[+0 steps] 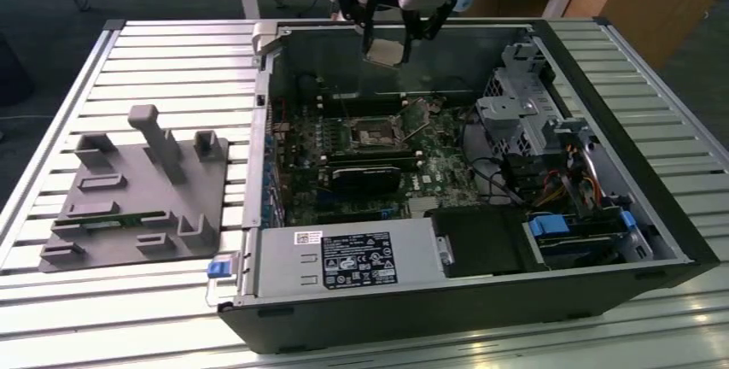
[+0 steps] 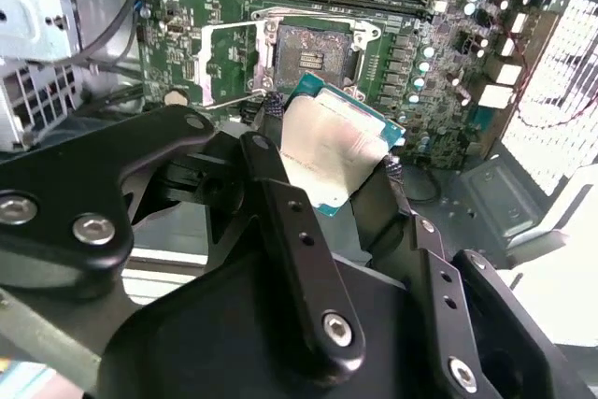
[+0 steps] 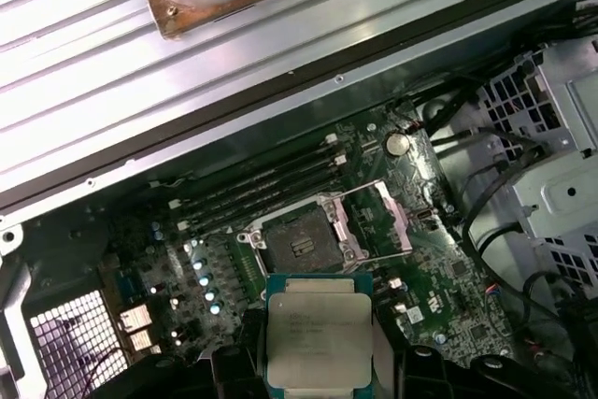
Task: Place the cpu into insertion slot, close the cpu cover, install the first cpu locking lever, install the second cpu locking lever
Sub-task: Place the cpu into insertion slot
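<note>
Closed on the cpu [image 1: 384, 51] by two opposite edges: the gripper [image 1: 387, 46], raised over the motherboard near the far wall of the open computer case [image 1: 456, 305] in the exterior view. In the second wrist view, black fingers [image 2: 280, 203] pressed to either side of the chip [image 2: 336, 142], its dull silver top up and a green edge showing round it. Below the cpu [image 3: 318, 329] and well clear of it, the insertion slot [image 3: 299, 242] – dark and bare at its centre. Just beside the slot, the cpu cover [image 3: 381, 221], a thin silvery frame, tilted up and open on its hinge. Beyond the slot, long memory slots [image 3: 266, 186] in parallel rows. Along the exterior view's right of the case, a metal drive cage [image 1: 518, 104] and loose cables; at the near edge, a labelled power supply [image 1: 341, 258]. Beneath everything, a slatted metal desk [image 1: 171, 53] — and on it, to the exterior view's left of the case, a grey moulded fixture [image 1: 131, 202].
</note>
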You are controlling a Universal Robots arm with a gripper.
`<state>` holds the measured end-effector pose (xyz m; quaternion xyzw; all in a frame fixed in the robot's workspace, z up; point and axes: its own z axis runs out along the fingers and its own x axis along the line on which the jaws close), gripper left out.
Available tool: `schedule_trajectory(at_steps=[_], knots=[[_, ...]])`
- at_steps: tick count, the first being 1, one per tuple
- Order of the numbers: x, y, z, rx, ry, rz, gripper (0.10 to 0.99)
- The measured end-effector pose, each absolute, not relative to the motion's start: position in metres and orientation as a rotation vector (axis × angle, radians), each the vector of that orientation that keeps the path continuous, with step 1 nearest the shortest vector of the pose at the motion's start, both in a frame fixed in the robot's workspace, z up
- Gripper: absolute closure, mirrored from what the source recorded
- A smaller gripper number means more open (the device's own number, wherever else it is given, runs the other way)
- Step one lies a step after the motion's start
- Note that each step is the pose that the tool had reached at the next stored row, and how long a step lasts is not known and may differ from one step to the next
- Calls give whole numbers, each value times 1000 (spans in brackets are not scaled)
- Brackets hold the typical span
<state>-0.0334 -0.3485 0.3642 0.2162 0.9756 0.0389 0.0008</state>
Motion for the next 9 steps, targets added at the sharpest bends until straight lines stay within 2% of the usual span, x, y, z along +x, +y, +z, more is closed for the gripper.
schedule_trajectory(at_steps=[9], knots=[[-33,-348,364,868,3009,113,545]])
